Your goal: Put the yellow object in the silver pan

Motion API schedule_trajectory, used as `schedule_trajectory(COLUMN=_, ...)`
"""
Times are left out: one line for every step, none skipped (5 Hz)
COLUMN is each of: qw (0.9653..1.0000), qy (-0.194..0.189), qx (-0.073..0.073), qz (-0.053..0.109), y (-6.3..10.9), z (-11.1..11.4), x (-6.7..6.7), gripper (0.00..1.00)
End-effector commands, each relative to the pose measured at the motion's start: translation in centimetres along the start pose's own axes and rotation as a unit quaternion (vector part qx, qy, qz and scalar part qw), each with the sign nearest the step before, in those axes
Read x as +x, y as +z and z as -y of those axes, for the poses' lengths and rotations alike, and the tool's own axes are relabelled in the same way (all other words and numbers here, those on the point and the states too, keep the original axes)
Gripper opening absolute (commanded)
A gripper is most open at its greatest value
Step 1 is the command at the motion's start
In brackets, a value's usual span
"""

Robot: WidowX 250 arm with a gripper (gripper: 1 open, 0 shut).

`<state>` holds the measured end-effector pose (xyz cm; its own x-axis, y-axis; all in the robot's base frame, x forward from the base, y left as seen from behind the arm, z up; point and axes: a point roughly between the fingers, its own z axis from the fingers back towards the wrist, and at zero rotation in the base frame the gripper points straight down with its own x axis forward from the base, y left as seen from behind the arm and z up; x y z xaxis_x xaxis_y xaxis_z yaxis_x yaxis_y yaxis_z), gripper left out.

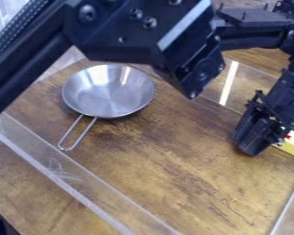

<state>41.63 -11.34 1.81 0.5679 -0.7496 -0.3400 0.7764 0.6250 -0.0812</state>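
Table (175, 174): a worn, dark-streaked wooden top fills most of the view, and everything I work with sits on it.
My arm (150, 37): the big black body of it crosses the top of the view, from the upper left toward the right edge, blocking the back of the table.
Clear wall (63, 174): a see-through plastic edge runs along the near-left side of the table.
Pan (107, 92): the silver pan sits on the left half of the table, upright and shiny, with nothing in its bowl; its thin wire loop handle points toward the near-left corner.
My hand (257, 138): the black gripper is down at the right edge of the table, pointing steeply at the wood, well apart from the pan. From this side its bulk hides the fingertips, so I cannot tell whether my fingers are spread or closed on anything.
Yellow block (289, 140): only a small yellow corner with a bit of white and red shows, just past my hand at the far right edge, lying flat on the table. It is right beside my hand, but contact is hidden from view.
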Motion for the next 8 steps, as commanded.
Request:
schedule_trajectory(qw=0.9995, qy=0.022, qx=0.004, qz=0.020, y=-0.39, z=-1.45, x=-0.17, gripper=1.00)
schedule_trajectory(qw=0.9995, qy=0.025, qx=0.001, qz=0.018, y=-0.42, z=-1.51, x=-0.30, gripper=1.00)
schedule_trajectory(qw=0.9994, qy=0.029, qx=-0.002, qz=0.017, y=-0.48, z=-1.56, x=-0.43, gripper=1.00)
schedule_trajectory(qw=0.9994, qy=0.032, qx=-0.006, qz=0.016, y=-0.53, z=-1.62, x=-0.53, gripper=1.00)
schedule_trajectory(qw=0.9993, qy=0.035, qx=-0.009, qz=0.015, y=-0.53, z=-1.68, x=-0.67, gripper=0.00)
schedule_trajectory(qw=0.9991, qy=0.038, qx=-0.013, qz=0.013, y=-0.55, z=-1.72, x=-0.76, gripper=1.00)
schedule_trajectory(qw=0.9990, qy=0.041, qx=-0.017, qz=0.010, y=-0.55, z=-1.76, x=-0.85, gripper=1.00)
schedule_trajectory(qw=0.9987, qy=0.045, qx=-0.022, qz=0.008, y=-0.55, z=-1.79, x=-0.91, gripper=1.00)
